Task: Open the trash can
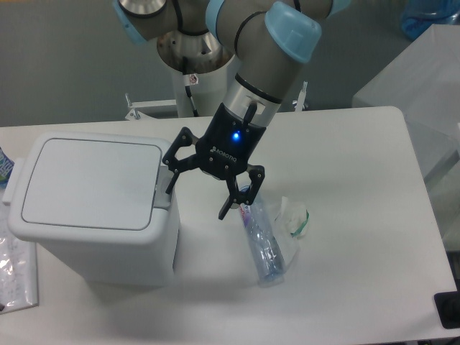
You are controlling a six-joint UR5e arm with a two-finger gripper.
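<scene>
Camera view: the tool hangs wide open and empty, the lidded trash can just left, a plastic bottle lying below-right on the desk

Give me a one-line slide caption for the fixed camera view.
Open end effector beside the closed white trash can, near its grey latch; plastic bottle lies on the table.

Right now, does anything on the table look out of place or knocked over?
The clear plastic bottle lies on its side beside the large white plastic trash can, with crumpled white wrapping against it. The lid is shut and sits flat; the open gripper hangs empty by the grey latch.
</scene>
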